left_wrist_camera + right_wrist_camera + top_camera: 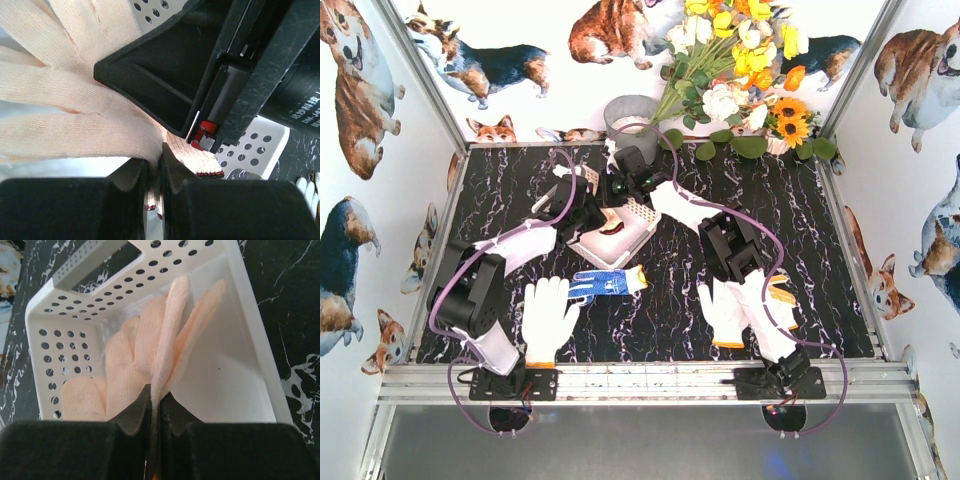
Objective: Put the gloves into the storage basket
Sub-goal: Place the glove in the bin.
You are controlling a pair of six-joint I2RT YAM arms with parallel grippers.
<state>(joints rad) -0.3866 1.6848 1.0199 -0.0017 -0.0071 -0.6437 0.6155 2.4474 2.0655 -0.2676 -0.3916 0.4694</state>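
Marbled table (800, 200), bucket (630, 118) behind basket (642, 214)

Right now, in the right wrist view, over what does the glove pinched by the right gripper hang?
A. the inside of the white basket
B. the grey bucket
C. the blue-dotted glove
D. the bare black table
A: the right gripper is shut on the cream glove, and the perforated walls of the white storage basket surround the glove on three sides.
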